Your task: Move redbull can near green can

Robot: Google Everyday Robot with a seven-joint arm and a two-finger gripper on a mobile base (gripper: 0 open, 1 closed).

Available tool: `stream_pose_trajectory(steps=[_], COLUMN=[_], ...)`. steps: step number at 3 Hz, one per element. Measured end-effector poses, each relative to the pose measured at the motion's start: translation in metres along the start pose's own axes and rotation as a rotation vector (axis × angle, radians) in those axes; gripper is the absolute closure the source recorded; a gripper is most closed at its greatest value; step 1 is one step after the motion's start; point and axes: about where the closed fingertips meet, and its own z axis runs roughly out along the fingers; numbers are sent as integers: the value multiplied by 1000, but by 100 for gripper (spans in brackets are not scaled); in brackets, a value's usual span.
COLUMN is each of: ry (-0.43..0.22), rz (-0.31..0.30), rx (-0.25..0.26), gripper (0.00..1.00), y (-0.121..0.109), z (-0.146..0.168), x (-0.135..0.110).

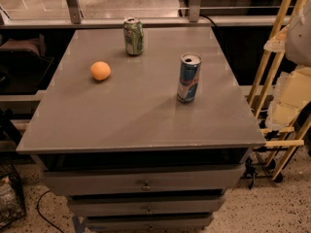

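The claw (293, 95) seems to be the pale, blurred shape at the right edge of the view, off the side of the table and above the floor. I cannot tell whether it is apart or together, and it holds nothing that I can make out.

The grey table (121, 115) with drawers beneath fills the middle. The redbull can (188, 77) stands upright on its right half, long axis vertical, to the left of the claw and the nearest thing to it. The green can (133, 36) stands upright near the far edge, well apart from the redbull can, farther back and to the left. An orange (100, 71) lies left of both. I judge the first reach runs leftward, over the table's right edge.
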Motion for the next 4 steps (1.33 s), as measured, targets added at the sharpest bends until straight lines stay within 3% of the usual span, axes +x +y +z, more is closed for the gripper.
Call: stream_pose_trajectory(steps=[1, 2, 3, 4], ry=[-5, -116, -308, -519], rz=[2, 39, 91, 132], rx=[1, 10, 21, 6], gripper=[0, 0, 0, 0], y=[0, -8, -37, -62], z=[0, 2, 22, 48], x=[0, -2, -4, -25])
